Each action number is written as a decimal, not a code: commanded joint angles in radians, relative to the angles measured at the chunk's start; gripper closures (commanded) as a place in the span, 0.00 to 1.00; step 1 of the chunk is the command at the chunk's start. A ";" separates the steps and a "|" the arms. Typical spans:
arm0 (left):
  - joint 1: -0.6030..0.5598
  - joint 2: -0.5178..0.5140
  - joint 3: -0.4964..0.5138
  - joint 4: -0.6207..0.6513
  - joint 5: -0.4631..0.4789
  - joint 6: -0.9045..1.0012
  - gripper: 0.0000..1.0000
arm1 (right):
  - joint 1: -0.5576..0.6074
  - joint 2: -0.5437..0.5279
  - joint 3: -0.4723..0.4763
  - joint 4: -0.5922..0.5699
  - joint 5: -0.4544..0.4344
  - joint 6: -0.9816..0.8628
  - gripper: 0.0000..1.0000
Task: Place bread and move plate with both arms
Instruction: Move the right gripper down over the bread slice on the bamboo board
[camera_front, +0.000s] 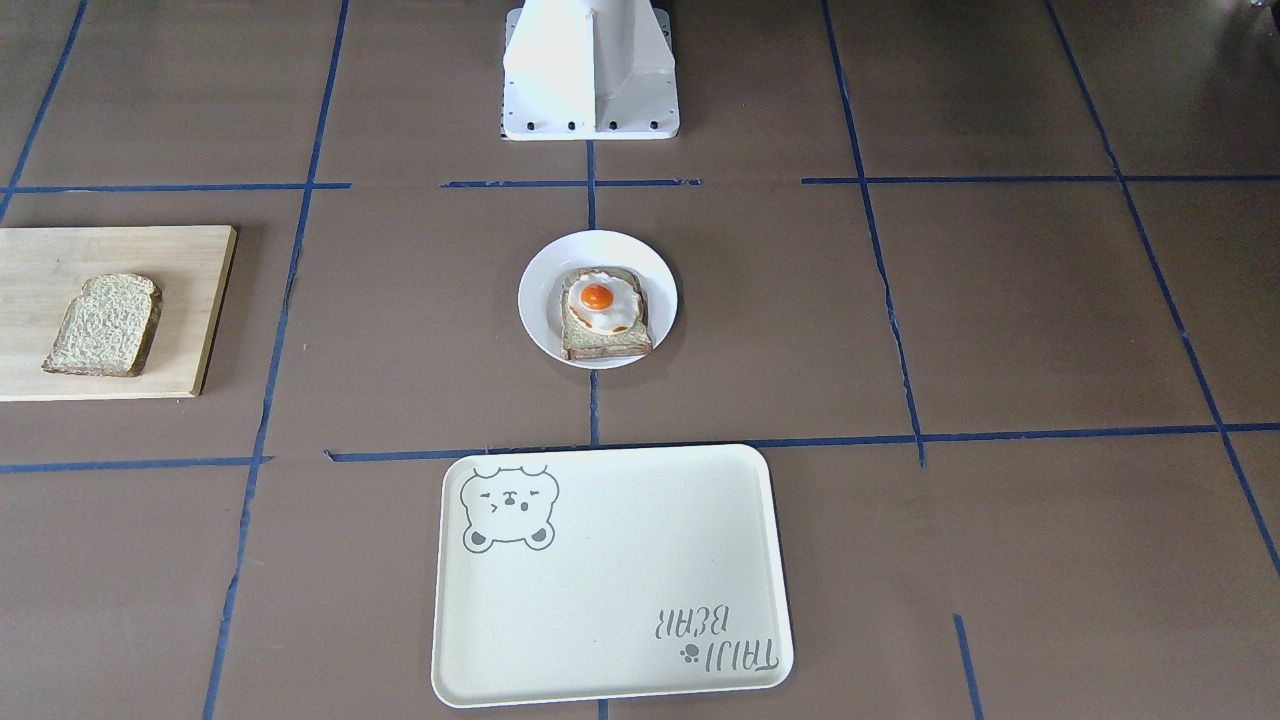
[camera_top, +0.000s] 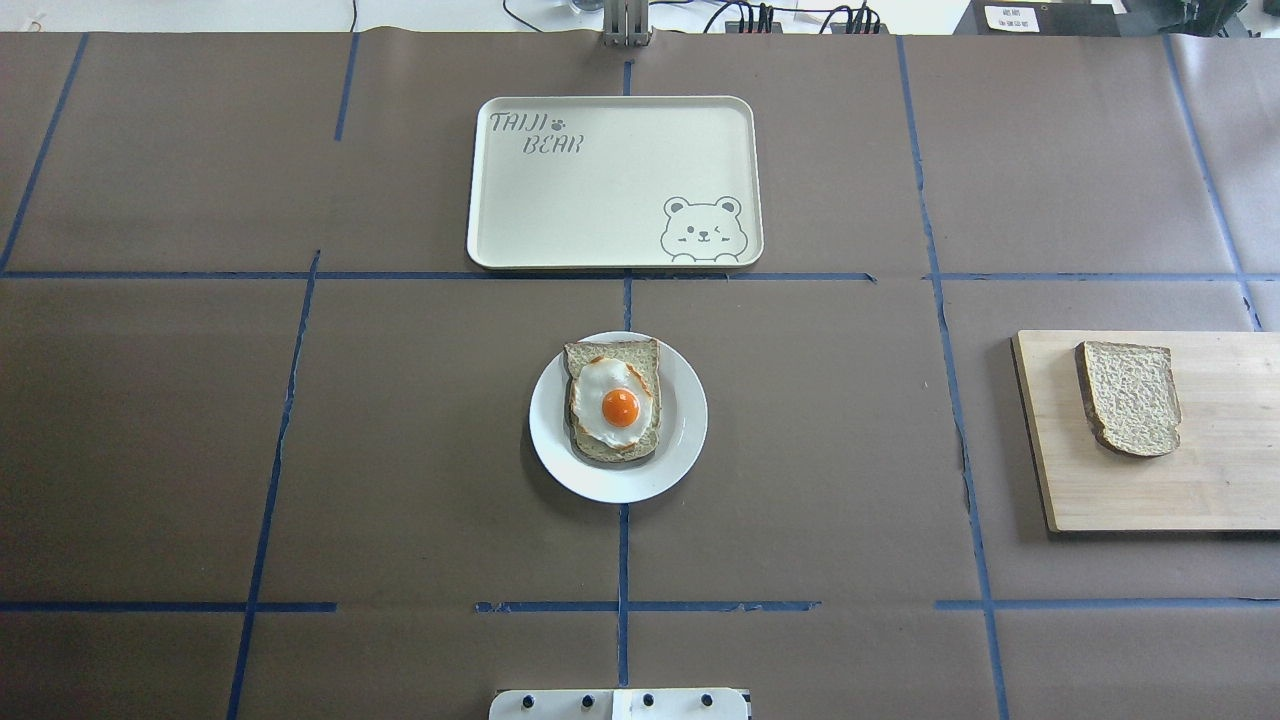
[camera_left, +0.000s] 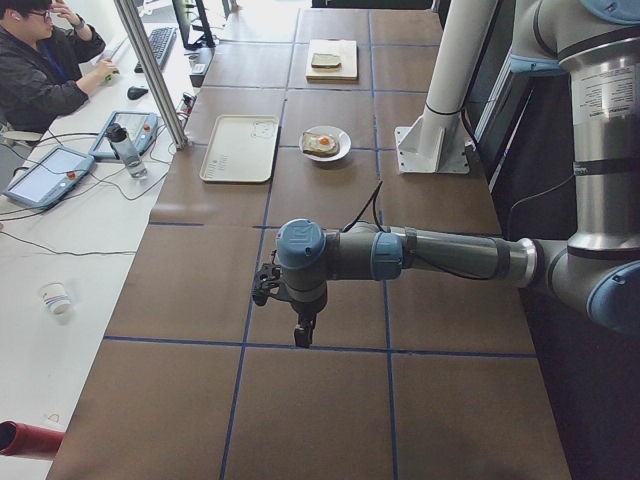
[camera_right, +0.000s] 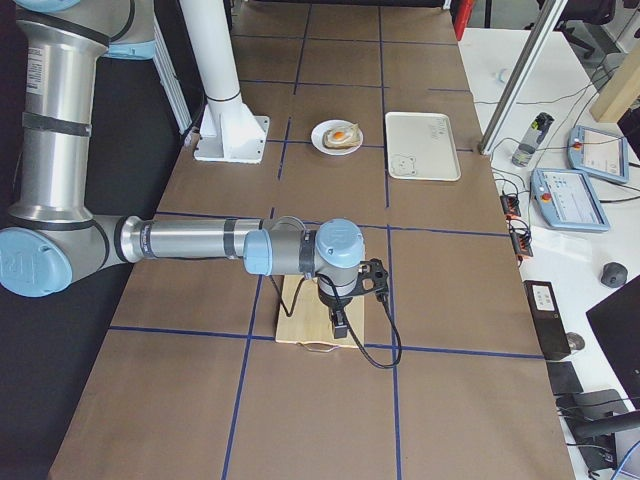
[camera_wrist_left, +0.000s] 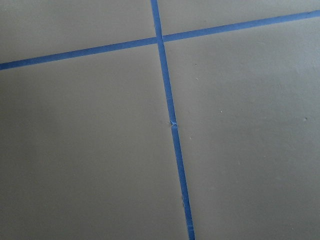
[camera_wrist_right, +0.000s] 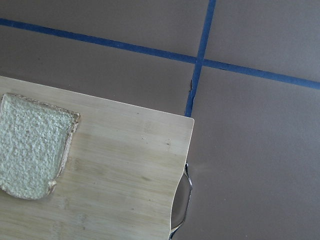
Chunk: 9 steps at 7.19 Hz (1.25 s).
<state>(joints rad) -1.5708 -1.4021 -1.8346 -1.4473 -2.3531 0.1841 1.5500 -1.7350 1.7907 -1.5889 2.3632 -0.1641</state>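
Brown paper crossed by blue tape lines is seen covering the bench (camera_top: 400, 450). The left arm (camera_left: 430, 255) is stretched out level over bare paper at the bench's left end, well apart from the food. Its gripper (camera_left: 300, 335) is pointed down above a tape line; whether the jaws are parted or closed cannot be told. The right arm (camera_right: 190, 240) is held level in the same way at the right end. Its gripper (camera_right: 340, 325) is hung over the wooden cutting board (camera_top: 1220, 470), and its state likewise cannot be told. A cream tray (camera_top: 600, 180) printed with a bear is laid at the far middle of the bench. The white plate (camera_top: 685, 420) is set at the centre, between the tray and the robot base, and is occupied by a slice topped with a fried egg (camera_top: 615, 405). The bread (camera_top: 1130, 398) is laid flat on the cutting board, well apart from the plate and untouched.
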 joint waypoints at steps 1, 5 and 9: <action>0.000 0.000 0.002 -0.001 0.000 0.000 0.00 | -0.016 0.000 -0.001 0.016 0.005 0.001 0.00; 0.000 0.002 0.002 -0.001 -0.002 0.000 0.00 | -0.242 -0.003 -0.020 0.411 0.065 0.541 0.00; 0.000 0.003 0.002 -0.001 -0.003 0.000 0.00 | -0.481 -0.002 -0.192 0.972 -0.048 1.046 0.04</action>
<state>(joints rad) -1.5708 -1.3991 -1.8331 -1.4481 -2.3561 0.1841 1.1234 -1.7408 1.6580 -0.7516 2.3421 0.7735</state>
